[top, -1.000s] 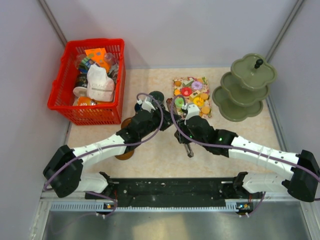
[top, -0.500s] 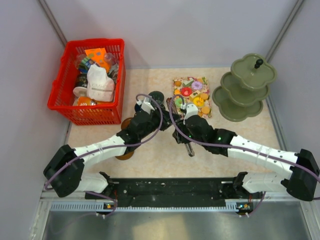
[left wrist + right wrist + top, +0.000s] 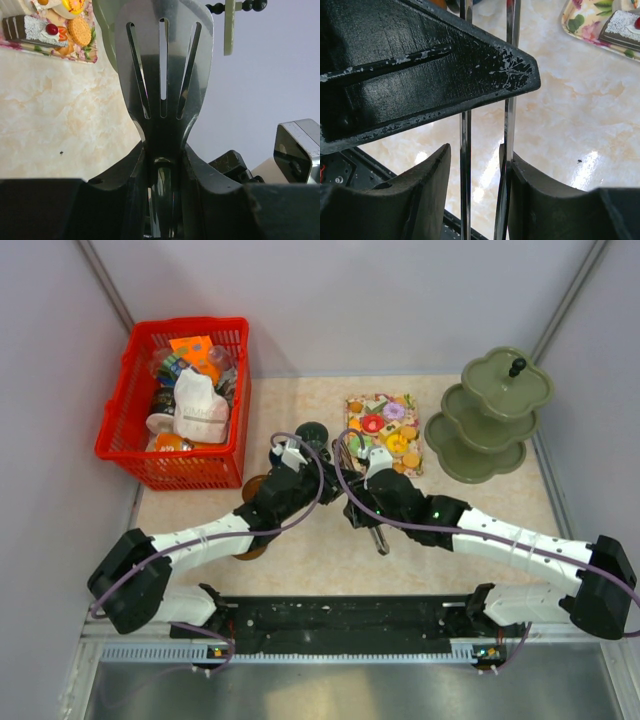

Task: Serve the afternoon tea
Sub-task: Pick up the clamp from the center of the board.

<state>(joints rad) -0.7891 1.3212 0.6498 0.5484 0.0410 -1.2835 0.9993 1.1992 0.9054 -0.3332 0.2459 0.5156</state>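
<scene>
Left end effector (image 3: 164, 160) clamping one tongs (image 3: 175, 60), right (image 3: 475, 160) straddling

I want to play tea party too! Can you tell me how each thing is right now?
Left tool: shut on the tongs.
Right tool: open, straddling the tongs' two arms.
Tongs: gripped just behind their slotted head.
Three-tier stand: upright, tiers bare.
Red basket: full.
Tray: loaded with pastries.

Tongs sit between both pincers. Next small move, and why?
Probably close the right pincer on the tongs. The left pincer is shut on their neck below the slotted blade, while the right one's jaws stand apart around the two thin arms, a gap showing beside one finger. It does not seem to carry them.
</scene>
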